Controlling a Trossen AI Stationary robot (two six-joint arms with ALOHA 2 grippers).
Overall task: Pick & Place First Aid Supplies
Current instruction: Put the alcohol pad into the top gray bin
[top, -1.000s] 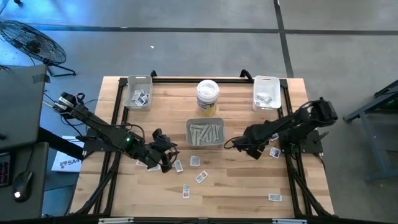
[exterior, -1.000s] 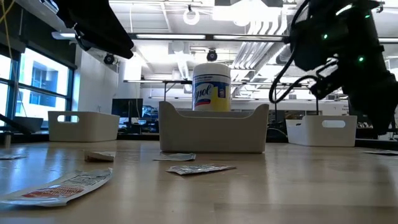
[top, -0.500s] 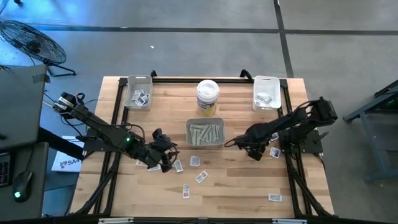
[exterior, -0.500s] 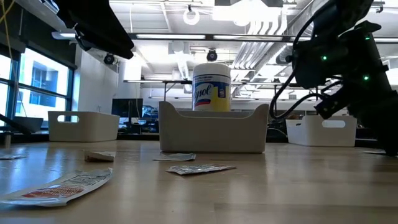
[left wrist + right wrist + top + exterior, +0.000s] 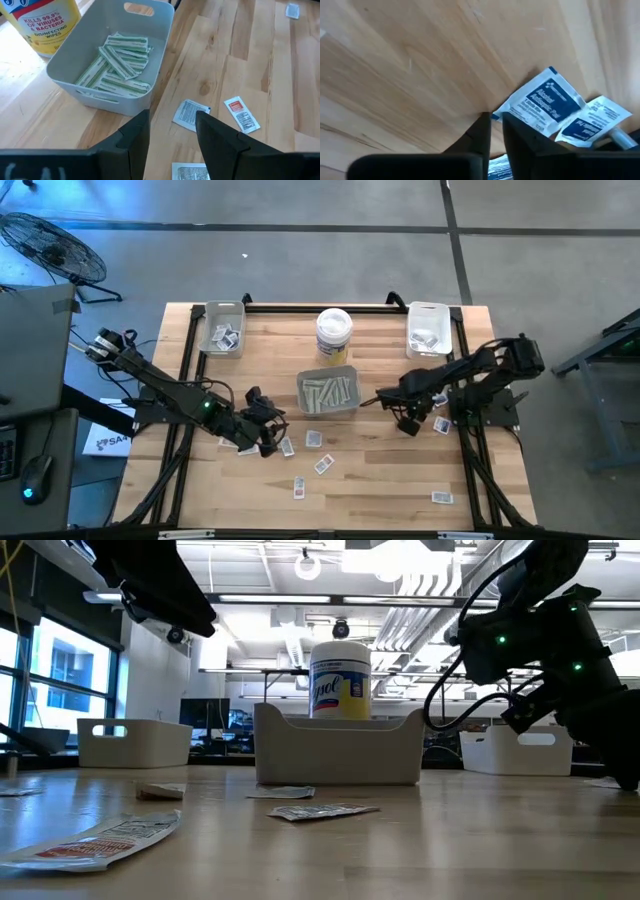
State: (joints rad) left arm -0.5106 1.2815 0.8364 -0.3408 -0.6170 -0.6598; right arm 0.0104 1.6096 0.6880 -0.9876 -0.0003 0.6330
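Several first aid packets lie flat on the wooden table: white squares (image 5: 313, 439) (image 5: 324, 464) near the middle and blue-printed ones (image 5: 547, 102) by my right arm. Long pale strips (image 5: 120, 62) lie inside the grey tray (image 5: 330, 393) at the centre. My left gripper (image 5: 172, 140) hovers open over the packets (image 5: 191, 114) left of the tray, with nothing between its fingers. My right gripper (image 5: 382, 402) is just right of the grey tray, down at the table surface. In its wrist view the fingers (image 5: 481, 131) stand almost together, with the corner of a blue-printed packet between them.
A tall white tub with a yellow label (image 5: 334, 335) stands behind the grey tray. White trays sit at the far left (image 5: 222, 330) and far right (image 5: 428, 330) corners. More packets lie near the front edge (image 5: 299, 488) (image 5: 442, 497).
My right gripper has come down to the surface and drifted a little toward the table's far edge, staying beside the grey tray.
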